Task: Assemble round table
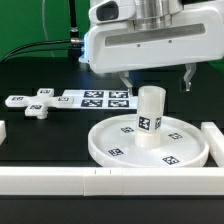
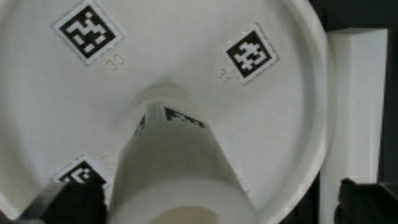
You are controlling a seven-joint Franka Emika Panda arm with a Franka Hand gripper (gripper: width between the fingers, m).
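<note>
The large round rimmed disc (image 1: 176,146) lies flat on the black table, its square tags facing up. The short thick cylinder leg (image 1: 150,116) stands upright at the disc's middle. My gripper (image 1: 157,82) hangs open just above the leg's top, one finger on each side of it, holding nothing. In the wrist view the leg (image 2: 178,160) rises toward the camera from the disc (image 2: 169,50), and the dark fingertips (image 2: 54,200) show on either side, apart from it. The cross-shaped foot (image 1: 35,104) lies alone at the exterior view's left.
The marker board (image 1: 98,98) lies behind the disc, beside the foot. Long white bars edge the table at the front (image 1: 100,181) and at the exterior view's right (image 1: 214,134). Black cables run along the back.
</note>
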